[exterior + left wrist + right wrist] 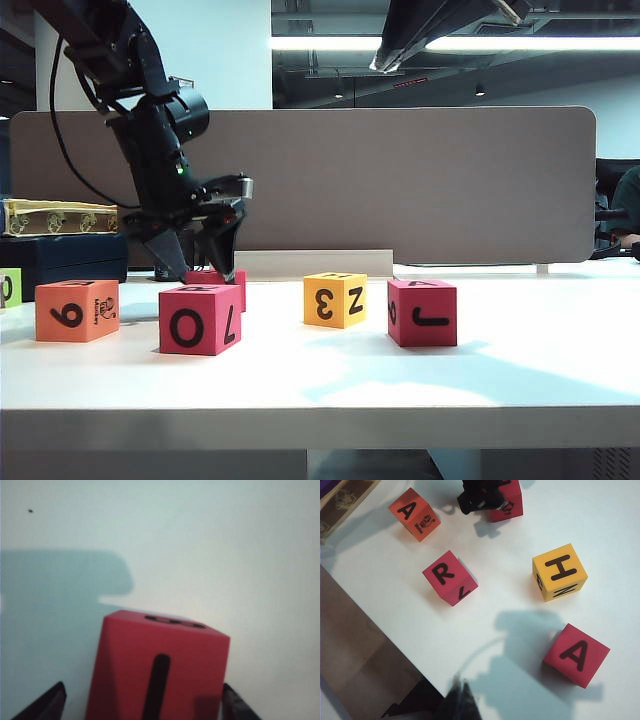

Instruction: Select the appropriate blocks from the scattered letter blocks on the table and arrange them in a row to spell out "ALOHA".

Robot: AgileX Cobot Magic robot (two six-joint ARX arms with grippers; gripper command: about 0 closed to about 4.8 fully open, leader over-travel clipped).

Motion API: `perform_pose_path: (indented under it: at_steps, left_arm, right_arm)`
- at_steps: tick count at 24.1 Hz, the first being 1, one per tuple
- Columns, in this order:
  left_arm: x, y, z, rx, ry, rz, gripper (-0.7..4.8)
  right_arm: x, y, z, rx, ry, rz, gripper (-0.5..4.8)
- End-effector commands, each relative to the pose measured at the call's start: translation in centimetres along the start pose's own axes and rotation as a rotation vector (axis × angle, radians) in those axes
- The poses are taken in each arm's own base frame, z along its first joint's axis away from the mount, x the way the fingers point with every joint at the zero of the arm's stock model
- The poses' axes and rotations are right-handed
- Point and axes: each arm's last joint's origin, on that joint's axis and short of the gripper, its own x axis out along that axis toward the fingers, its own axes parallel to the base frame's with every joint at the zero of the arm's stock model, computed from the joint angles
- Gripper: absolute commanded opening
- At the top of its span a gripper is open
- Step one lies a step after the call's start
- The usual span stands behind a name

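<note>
The left gripper (205, 268) stands low over a magenta-red block (222, 277) at the back of the white table (420, 380), its jaws spread wide to either side of that block and not pressing on it. From the exterior view only a sliver of this block shows, behind the magenta-red block marked O and 7 (200, 318). The left wrist view fills that gap: the same block (157, 672) sits between the two dark fingertips (47, 705), clear of both, with one black stroke on its near face.

Taking the O-and-7 block as the landmark in the exterior view, the orange block (77, 310) lies to its left, the yellow block (335, 299) to its right and a little further back, and another magenta-red block (422, 312) further right again.

The right wrist view alone reveals the top faces: A on the orange block (414, 514), R on the landmark block (449, 577), H on the yellow one (559, 571), A on the far magenta-red one (576, 654). The right gripper (460, 700) hangs high above the table's front edge, its fingers pressed together with nothing between them
</note>
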Motion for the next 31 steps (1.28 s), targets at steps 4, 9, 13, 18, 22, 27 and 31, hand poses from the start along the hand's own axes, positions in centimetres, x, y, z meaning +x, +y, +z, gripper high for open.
perform_pose_path:
  at_steps: [4, 9, 13, 18, 22, 27, 31]
  left_arm:
    - [0.4, -0.5, 0.0, 0.009, 0.013, -0.01, 3.08]
    - [0.4, -0.9, 0.0, 0.014, 0.022, -0.014, 2.67]
    - [0.0, -1.0, -0.6, 0.005, 0.095, -0.002, 2.67]
    - [-1.5, -1.3, -1.1, -0.013, 0.161, -0.003, 2.67]
    - [-3.3, -1.6, -1.4, -0.078, 0.192, -0.007, 2.67]
    - [-3.9, -2.3, -2.3, -0.126, 0.294, -0.031, 2.68]
    - [-4.0, -2.4, -2.7, -0.15, 0.339, -0.036, 2.68]
  right_arm:
    - [-0.2, 0.0, 0.2, -0.008, -0.015, -0.016, -0.05]
    - [-0.2, 0.0, 0.2, -0.008, -0.015, -0.019, -0.05]
    - [-0.2, 0.0, 0.2, -0.008, -0.014, -0.019, -0.05]
    - [-0.2, 0.0, 0.2, -0.008, -0.014, -0.018, -0.05]
    - [-0.2, 0.0, 0.2, -0.007, -0.013, -0.019, -0.05]
    - [-0.2, 0.0, 0.1, -0.007, -0.01, -0.019, -0.05]
    - [-0.2, 0.0, 0.1, -0.007, -0.01, -0.019, -0.05]
